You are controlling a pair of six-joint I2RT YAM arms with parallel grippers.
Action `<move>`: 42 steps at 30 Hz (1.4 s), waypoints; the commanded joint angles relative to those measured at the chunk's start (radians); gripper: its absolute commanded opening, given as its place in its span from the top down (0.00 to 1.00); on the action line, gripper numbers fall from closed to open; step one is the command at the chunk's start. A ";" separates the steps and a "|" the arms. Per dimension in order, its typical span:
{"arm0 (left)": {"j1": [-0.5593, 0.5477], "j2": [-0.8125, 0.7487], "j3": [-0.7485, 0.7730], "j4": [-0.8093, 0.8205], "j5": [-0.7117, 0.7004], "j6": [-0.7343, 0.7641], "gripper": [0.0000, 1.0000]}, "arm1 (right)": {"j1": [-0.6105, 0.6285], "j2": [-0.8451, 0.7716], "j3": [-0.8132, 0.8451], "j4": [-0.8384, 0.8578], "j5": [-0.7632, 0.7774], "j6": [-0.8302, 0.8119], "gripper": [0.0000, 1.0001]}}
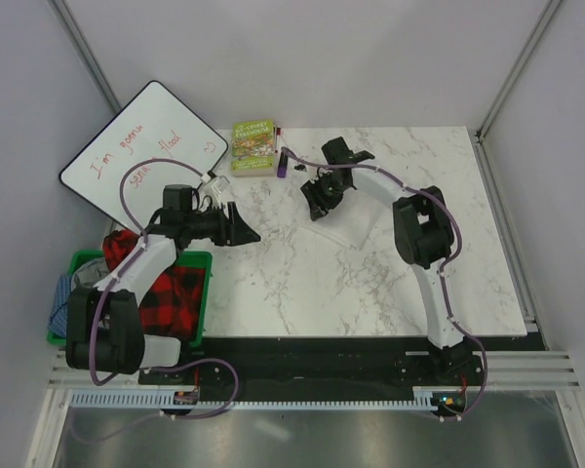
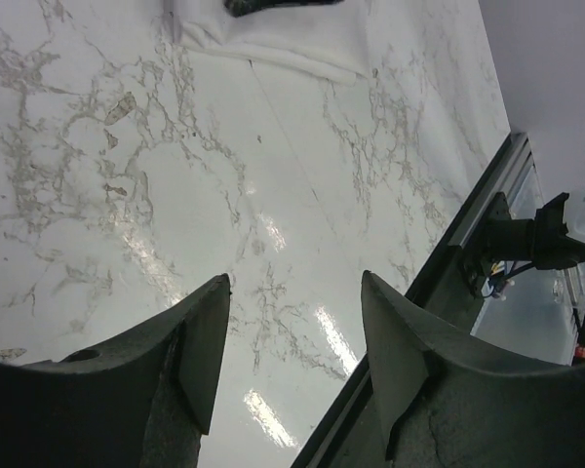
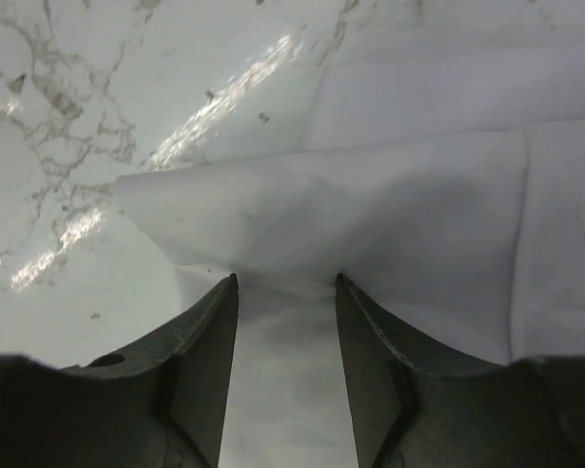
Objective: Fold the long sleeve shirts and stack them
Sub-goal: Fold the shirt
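A white long sleeve shirt [image 3: 370, 205] lies on the marble table [image 1: 302, 273]. In the right wrist view a raised fold of it fills the gap between the fingers. My right gripper [image 3: 285, 278] is open, its tips pressed into that cloth. It sits at mid-table [image 1: 318, 203] in the top view, where the white shirt barely stands out from the marble. My left gripper [image 2: 292, 278] is open and empty over bare marble near the table's left side [image 1: 244, 228]. An edge of the shirt [image 2: 273, 44] shows far ahead of it.
A green book [image 1: 253, 146] and a purple marker [image 1: 282, 166] lie at the back. A whiteboard [image 1: 141, 156] leans at the back left. A green bin [image 1: 203, 292] off the left edge holds red plaid cloth [image 1: 171, 292]. The black rail [image 2: 468, 244] borders the table.
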 commanded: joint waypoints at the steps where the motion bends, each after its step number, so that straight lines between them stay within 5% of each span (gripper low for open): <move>1: 0.013 -0.069 -0.014 -0.006 0.019 -0.022 0.36 | 0.021 -0.088 -0.247 -0.172 -0.088 -0.166 0.49; 6: 0.008 -0.083 -0.103 0.069 0.030 -0.107 0.35 | 0.075 -0.355 -0.527 -0.296 -0.198 -0.368 0.49; 9: -0.022 -0.058 -0.184 0.187 0.027 -0.212 0.29 | 0.079 -0.456 -0.539 -0.349 -0.306 -0.364 0.45; 17: -0.160 0.099 -0.352 0.612 -0.065 -0.556 0.01 | 0.075 -0.578 -0.653 -0.018 -0.326 0.068 0.44; 25: -0.228 0.222 -0.303 0.661 -0.221 -0.710 0.01 | 0.076 -0.530 -0.824 0.252 -0.192 0.166 0.57; 33: -0.199 0.255 -0.254 0.543 -0.275 -0.646 0.02 | 0.116 -0.430 -0.856 0.645 -0.168 0.531 0.61; 37: -0.163 0.271 -0.215 0.531 -0.278 -0.586 0.07 | 0.118 -0.502 -0.830 0.624 -0.223 0.538 0.59; 42: -0.163 0.339 -0.128 0.542 -0.265 -0.510 0.16 | 0.028 -0.611 -0.769 0.389 -0.231 0.397 0.54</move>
